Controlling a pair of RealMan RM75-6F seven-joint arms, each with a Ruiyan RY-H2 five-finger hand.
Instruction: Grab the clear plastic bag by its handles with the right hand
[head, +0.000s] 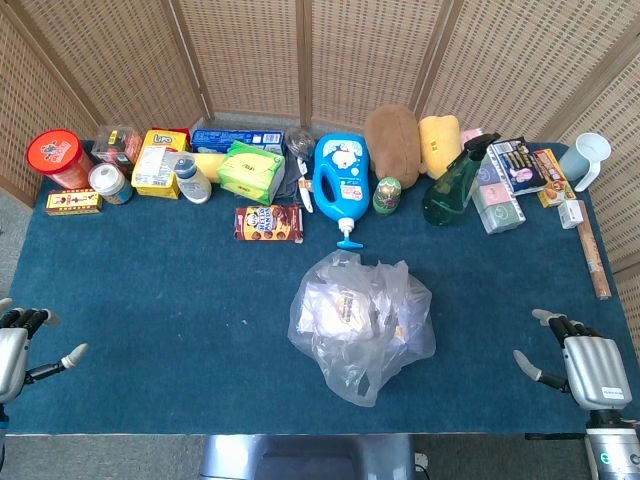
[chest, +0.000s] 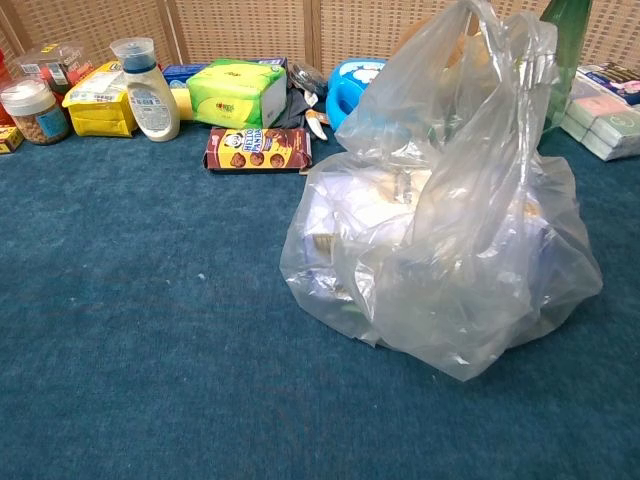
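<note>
In the head view, the clear plastic bag (head: 360, 322) sits on the blue table (head: 180, 300) a little right of centre and toward the near edge, bulging with pale boxed contents, its crumpled top pointing toward the back row. The right hand (head: 585, 365) rests at the near right corner of the table, well apart from the bag, fingers spread and holding nothing. The left hand (head: 22, 345) lies at the near left edge, partly cut off by the frame, its fingers likewise apart and empty. Along the back of the table runs a row of goods: a red tub (head: 60, 158) at far left, a yellow box (head: 160, 162), a green tissue pack (head: 250, 170), a blue detergent bottle (head: 342, 180) lying with its spout toward the bag, a brown plush toy (head: 393, 140), a green spray bottle (head: 455, 185) and a pale cup (head: 588, 158) at far right. A brown biscuit box (head: 268, 223) lies just in front of the tissue pack. In the chest view the bag (chest: 450, 240) fills the right half of the frame, standing on the table (chest: 150, 350) with its handles (chest: 490, 40) raised upright at the top. Behind it to the left are the biscuit box (chest: 258, 148), the tissue pack (chest: 238, 92) and a white bottle with a blue collar (chest: 148, 88). Neither hand appears in this view.
</note>
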